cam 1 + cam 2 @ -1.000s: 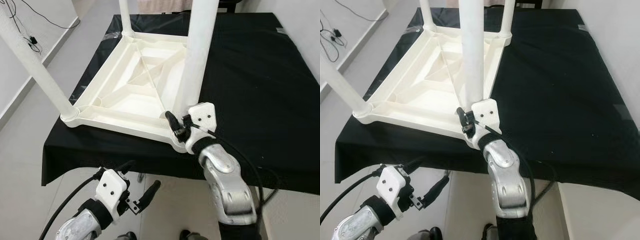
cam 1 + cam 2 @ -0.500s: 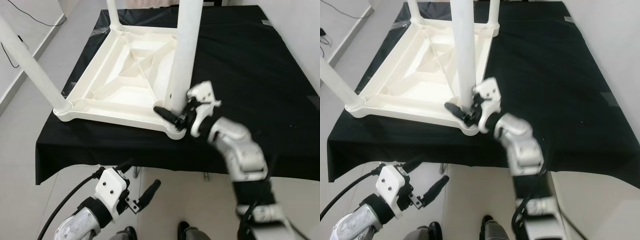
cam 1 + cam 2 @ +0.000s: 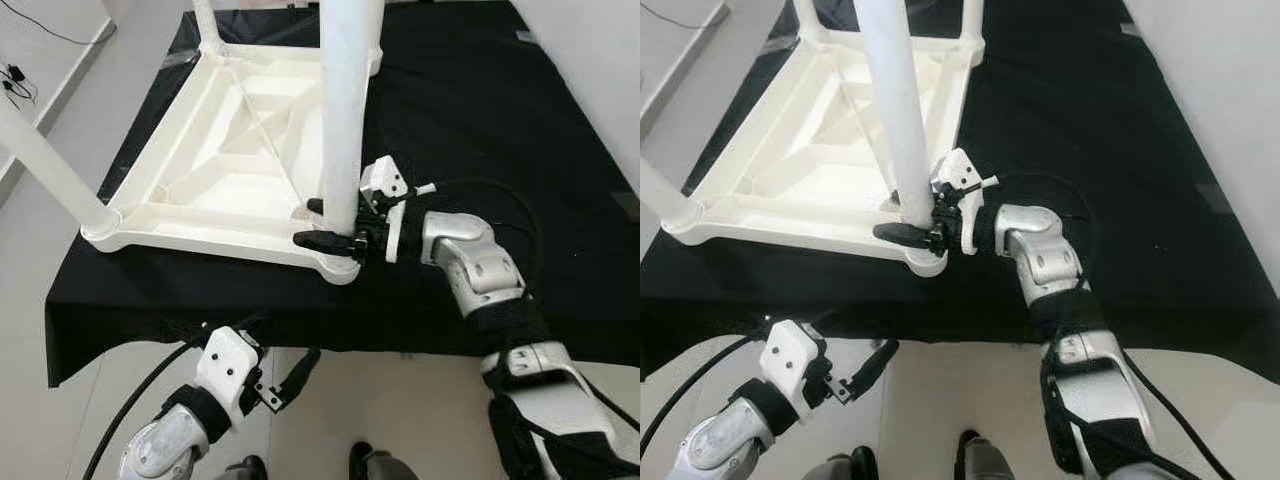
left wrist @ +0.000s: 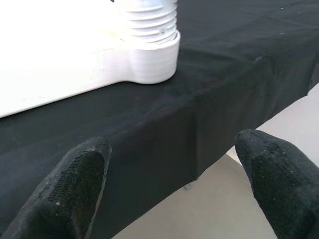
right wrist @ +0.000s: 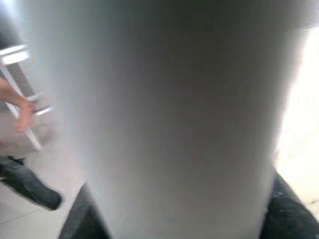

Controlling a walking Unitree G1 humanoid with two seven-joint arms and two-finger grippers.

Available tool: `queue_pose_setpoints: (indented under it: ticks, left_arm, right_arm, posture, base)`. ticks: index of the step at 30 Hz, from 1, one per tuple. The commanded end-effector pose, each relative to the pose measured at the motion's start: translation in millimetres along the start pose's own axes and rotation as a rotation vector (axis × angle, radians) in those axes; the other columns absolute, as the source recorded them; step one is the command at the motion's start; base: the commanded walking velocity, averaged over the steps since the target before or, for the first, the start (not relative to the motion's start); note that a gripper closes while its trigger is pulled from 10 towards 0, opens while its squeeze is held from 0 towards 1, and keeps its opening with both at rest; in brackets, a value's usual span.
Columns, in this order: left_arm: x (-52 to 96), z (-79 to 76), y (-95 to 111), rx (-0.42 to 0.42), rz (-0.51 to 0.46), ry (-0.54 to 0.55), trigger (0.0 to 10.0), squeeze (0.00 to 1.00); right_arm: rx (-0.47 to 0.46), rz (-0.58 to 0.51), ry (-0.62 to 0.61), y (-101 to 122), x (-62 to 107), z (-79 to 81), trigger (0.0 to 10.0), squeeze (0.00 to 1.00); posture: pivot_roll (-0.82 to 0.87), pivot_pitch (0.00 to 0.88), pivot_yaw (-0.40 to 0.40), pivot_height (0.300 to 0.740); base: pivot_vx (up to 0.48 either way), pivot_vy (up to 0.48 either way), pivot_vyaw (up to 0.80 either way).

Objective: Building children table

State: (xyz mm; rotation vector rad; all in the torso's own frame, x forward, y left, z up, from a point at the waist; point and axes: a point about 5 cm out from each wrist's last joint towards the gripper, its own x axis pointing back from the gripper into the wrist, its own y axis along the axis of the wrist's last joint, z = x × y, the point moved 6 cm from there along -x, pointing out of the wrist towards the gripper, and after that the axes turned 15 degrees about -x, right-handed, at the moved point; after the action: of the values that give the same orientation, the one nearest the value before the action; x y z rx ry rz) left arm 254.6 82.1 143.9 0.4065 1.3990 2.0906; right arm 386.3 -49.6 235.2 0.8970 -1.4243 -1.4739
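A white plastic children's table (image 3: 230,170) is lying upside down on a black cloth (image 3: 480,110) that is covering a larger work surface, with its ribbed underside facing up and its round legs standing upward from the corners. The near-right leg (image 3: 345,110) is rising from the corner socket (image 3: 335,268) closest to the robot, near the front edge of the cloth.

The right gripper (image 3: 335,222) is reaching in from the right side and clasping that leg low down, just above the socket. One black finger is lying across the front of the leg and the other is passing behind it, so the fingers are closing around the leg. In the right wrist view the leg (image 5: 179,114) is looming very close and blurred, with the dark fingertips (image 5: 289,209) showing at its edges.

The left gripper (image 3: 285,375) is held in front of the cloth's front edge, over the pale floor (image 3: 60,420), well apart from the table. Its two fingers (image 4: 75,186) are spreading wide with nothing between them, and the left wrist view is looking forward past them at the draped cloth and a threaded corner socket (image 4: 152,45) of the table.
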Motion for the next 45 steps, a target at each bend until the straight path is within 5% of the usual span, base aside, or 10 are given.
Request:
queue_pose_setpoints:
  ticks: [1,14,24,26,28,29,35,38,39,45]
  left_arm:
    - [2.2,-5.7,-5.8,0.013,0.019,-0.002,10.0,0.00]
    - [6.8,-6.8,-2.0,0.022,0.010,0.001,10.0,0.00]
    - [5.7,-3.9,-5.3,0.020,0.015,-0.017,10.0,0.00]
    - [5.1,-3.5,-5.9,0.018,0.016,-0.016,10.0,0.00]
    - [5.4,-2.4,-6.3,0.014,0.018,-0.008,10.0,0.00]
    - [5.7,-0.7,-7.0,0.008,0.021,0.002,10.0,0.00]
    - [5.4,2.5,-8.6,-0.003,0.027,0.023,10.0,0.00]
    - [4.4,3.2,-9.6,-0.005,0.028,0.027,10.0,0.00]
    - [3.7,3.3,-10.0,-0.007,0.029,0.028,10.0,0.00]
    - [1.2,4.0,-10.6,-0.006,0.026,0.037,10.0,0.00]
  right_arm:
    - [-0.048,-0.018,0.056,0.8,1.0,1.7,0.0,0.00]
    - [-0.169,0.039,-0.898,-84.7,55.1,-50.3,0.0,0.00]
    - [-0.256,0.023,-0.895,-114.6,22.1,-4.7,0.0,0.00]
    - [-0.239,0.003,-0.913,-104.9,20.9,-12.5,10.0,0.00]
    - [-0.253,-0.017,-0.923,-97.1,20.9,-14.7,10.0,0.00]
    - [-0.242,-0.053,-0.881,-84.4,17.5,-16.2,10.0,1.00]
    - [-0.236,-0.168,-0.736,-49.0,9.9,-19.7,10.0,1.00]
    - [-0.235,-0.234,-0.571,-25.1,4.4,-18.8,10.0,0.70]
    - [-0.197,-0.233,-0.479,-14.6,2.8,-14.9,10.0,0.00]
    - [-0.008,-0.107,-0.248,-4.3,-0.1,-2.5,10.0,0.00]
  posture:
    - [0.03,0.227,-0.023,0.740]
    - [0.02,0.270,-0.042,0.740]
    - [0.01,0.269,-0.006,0.740]
    - [0.02,0.266,-0.008,0.740]
    - [0.02,0.263,-0.011,0.740]
    - [0.03,0.258,-0.013,0.740]
    - [0.04,0.246,-0.018,0.740]
    - [0.04,0.238,-0.021,0.740]
    - [0.05,0.230,-0.029,0.740]
    - [0.05,0.223,-0.035,0.740]
  base:
    - [0.000,0.000,0.00]
    - [0.000,0.000,0.00]
    - [0.000,0.000,0.00]
    - [0.000,0.000,0.00]
    - [0.000,0.000,0.00]
    - [0.000,0.000,0.00]
    - [0.000,0.000,0.00]
    - [0.000,0.000,0.00]
    - [0.000,0.000,0.00]
    - [0.000,0.000,0.00]
